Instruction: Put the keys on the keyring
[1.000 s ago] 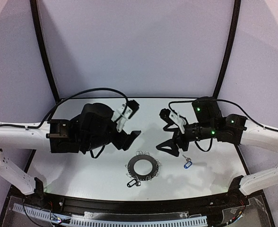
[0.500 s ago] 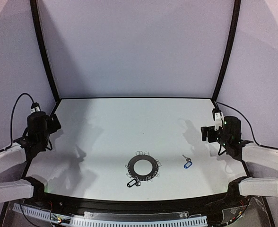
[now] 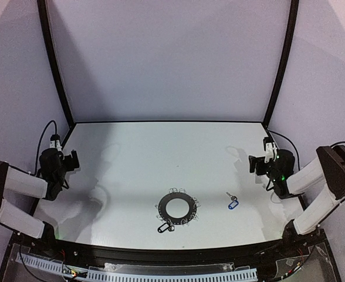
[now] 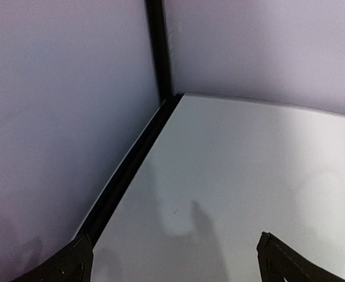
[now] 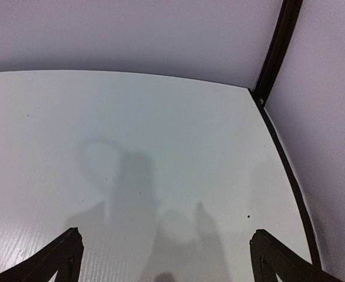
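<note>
Left gripper (image 4: 173, 236): jaws spread wide, empty, over bare table (image 3: 131, 153) at its left edge
Right gripper (image 5: 165, 231): jaws spread wide, empty, at the right edge
Keyring (image 3: 165, 207): flat, centre-front, well apart from both grippers
Keys, 2: black-headed key (image 3: 165, 228) at the ring's near rim, hooked or loose cannot be told; blue-tagged key (image 3: 232, 204) right of the ring, apart
Risks, judged: tiny flat keys may slide or flip from closing fingers; unpinned ring may skate when pushed; fine wire loops may snag or bend
</note>
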You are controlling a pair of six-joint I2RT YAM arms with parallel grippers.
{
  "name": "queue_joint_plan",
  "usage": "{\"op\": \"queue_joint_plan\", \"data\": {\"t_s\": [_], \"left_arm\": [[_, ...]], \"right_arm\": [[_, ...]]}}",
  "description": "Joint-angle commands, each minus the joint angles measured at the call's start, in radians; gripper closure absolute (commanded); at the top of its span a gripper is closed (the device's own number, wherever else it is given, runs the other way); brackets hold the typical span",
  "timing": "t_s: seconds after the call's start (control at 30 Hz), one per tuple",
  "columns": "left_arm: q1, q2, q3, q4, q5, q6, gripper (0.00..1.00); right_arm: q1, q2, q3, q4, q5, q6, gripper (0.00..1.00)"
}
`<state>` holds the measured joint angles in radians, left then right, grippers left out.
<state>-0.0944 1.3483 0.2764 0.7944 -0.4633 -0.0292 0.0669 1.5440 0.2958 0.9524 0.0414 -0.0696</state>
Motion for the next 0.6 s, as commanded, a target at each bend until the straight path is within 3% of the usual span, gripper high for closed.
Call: {"op": "queue_joint_plan", "data": {"t_s": [0.0, 0.07, 0.17, 0.23, 0.3, 0.33, 0.4, 0.57], "left_arm": [[0.03, -0.039, -0.011, 0.1, 0.246, 0.043, 0.01], [0.041, -0.018, -0.053, 0.24, 0.287, -0.035, 0.01], [0.043, 0.007, -0.01, 0.184, 0.315, -0.003, 0.01], [0.05, 0.208, 0.015, 0.289, 0.26, -0.026, 0.01], [0.052, 0.252, 0.052, 0.378, 0.23, -0.022, 0.01], [0.068, 0.199, 0.085, 0.183, 0.223, -0.07, 0.01], [0.075, 0.239, 0.091, 0.229, 0.201, -0.068, 0.01], [0.073, 0.214, 0.123, 0.135, 0.21, -0.074, 0.01]], "right_arm": [[-0.018, 0.007, 0.07, 0.013, 0.046, 0.052, 0.01], [-0.035, 0.0, 0.082, -0.013, 0.08, 0.068, 0.01], [-0.036, -0.001, 0.078, -0.013, 0.005, 0.051, 0.01], [-0.036, 0.001, 0.084, -0.024, 0.002, 0.053, 0.01], [-0.041, 0.0, 0.09, -0.038, -0.005, 0.058, 0.01], [-0.044, -0.001, 0.091, -0.04, -0.004, 0.059, 0.02], [-0.045, 0.001, 0.091, -0.036, -0.007, 0.059, 0.02], [-0.044, -0.001, 0.091, -0.037, -0.007, 0.058, 0.01]]}}
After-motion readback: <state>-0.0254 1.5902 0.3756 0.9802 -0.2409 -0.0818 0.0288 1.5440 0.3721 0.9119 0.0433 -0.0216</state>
